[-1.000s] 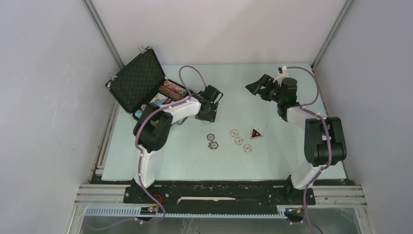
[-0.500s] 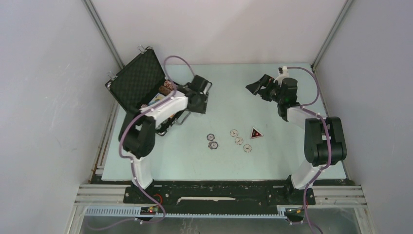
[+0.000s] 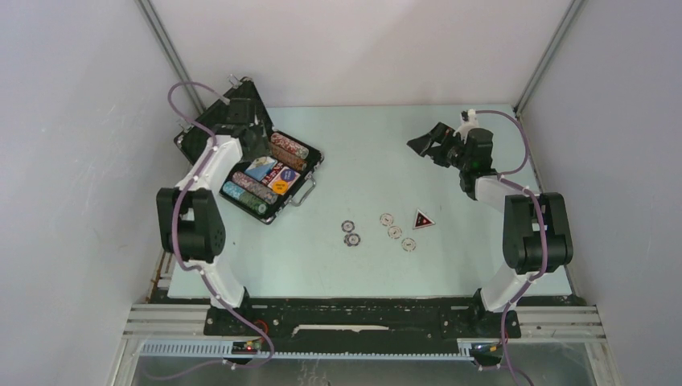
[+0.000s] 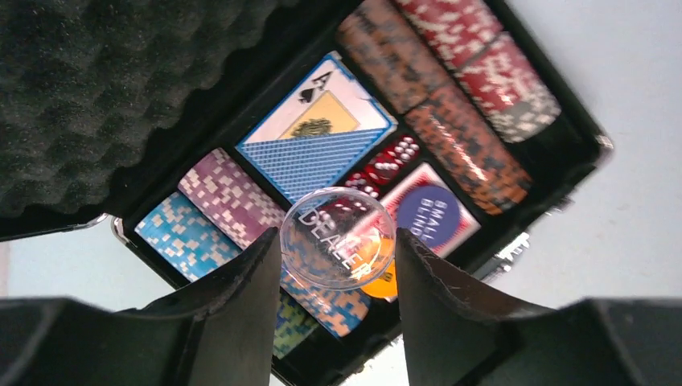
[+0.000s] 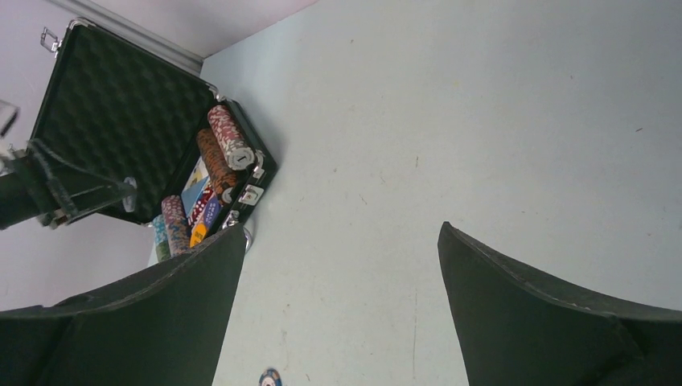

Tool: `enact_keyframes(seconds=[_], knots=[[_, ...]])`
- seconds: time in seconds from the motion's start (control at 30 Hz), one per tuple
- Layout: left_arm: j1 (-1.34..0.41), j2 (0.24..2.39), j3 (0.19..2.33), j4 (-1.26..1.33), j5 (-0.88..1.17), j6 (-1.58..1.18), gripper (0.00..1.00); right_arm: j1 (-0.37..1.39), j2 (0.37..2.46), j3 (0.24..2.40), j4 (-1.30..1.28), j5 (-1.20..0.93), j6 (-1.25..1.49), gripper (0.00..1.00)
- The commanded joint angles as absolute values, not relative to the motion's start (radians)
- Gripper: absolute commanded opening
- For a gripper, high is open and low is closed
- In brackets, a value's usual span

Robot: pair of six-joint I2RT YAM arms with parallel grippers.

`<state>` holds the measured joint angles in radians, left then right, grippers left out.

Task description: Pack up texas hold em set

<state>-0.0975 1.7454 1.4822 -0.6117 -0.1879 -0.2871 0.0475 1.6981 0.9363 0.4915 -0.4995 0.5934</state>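
The black case [image 3: 299, 153] lies open at the back left, its foam lid [image 3: 217, 133] upright. Inside it are rows of poker chips [image 4: 229, 197], a blue card deck [image 4: 318, 133], red dice [image 4: 390, 161] and a blue "small blind" button [image 4: 428, 215]. My left gripper [image 4: 338, 273] hangs over the case, shut on a clear round "dealer" button [image 4: 338, 237] by its rim. Several loose chips [image 3: 351, 239] and a red triangular piece [image 3: 423, 219] lie mid-table. My right gripper [image 5: 342, 229] stands open and empty above bare table at the back right.
The case's silver handle [image 3: 304, 193] points toward the table's middle. Grey enclosure walls stand close behind and left of the case. One loose chip [image 5: 269, 376] shows at the bottom of the right wrist view.
My left arm has swung from beside the case's right edge to the back left, over the open case near its lid, carrying the clear button. The right arm has not moved.
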Motion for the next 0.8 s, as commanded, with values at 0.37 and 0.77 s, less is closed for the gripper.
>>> enact_keyframes(seconds=[0.37,0.77], knots=[[-0.009,2.037,1.670,-0.536,-0.114,-0.320,0.41,0.032,1.703,0.968,0.548,-0.520,0.615,1.00],[-0.003,2.131,1.753,-0.556,-0.097,-0.308,0.49,0.029,1.709,0.967,0.560,-0.530,0.622,1.00]])
